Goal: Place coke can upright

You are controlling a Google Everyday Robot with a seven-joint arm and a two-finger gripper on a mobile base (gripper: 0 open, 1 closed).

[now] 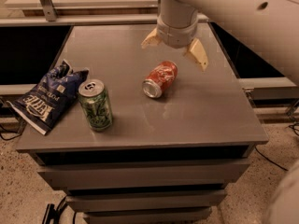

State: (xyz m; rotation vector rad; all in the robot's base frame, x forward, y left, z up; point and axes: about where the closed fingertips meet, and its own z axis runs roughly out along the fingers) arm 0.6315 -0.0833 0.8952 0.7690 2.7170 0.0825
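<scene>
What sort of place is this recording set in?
Probably an office or lab snack area: a grey drawer-fronted counter holds a chip bag, a green can and a tipped coke can, speckled floor below. The open gripper hangs above the coke can.

This looks like a robot test room, a lab and not a home. A plain grey table [140,125] with drawers stands on a hard speckled floor [18,181]. Black wires [268,161] lie loose there. A big white robot arm [243,13] reaches in. Its gripper [175,48] hangs over the back of the table, just above a coke can [160,79], fingers spread wide.
</scene>
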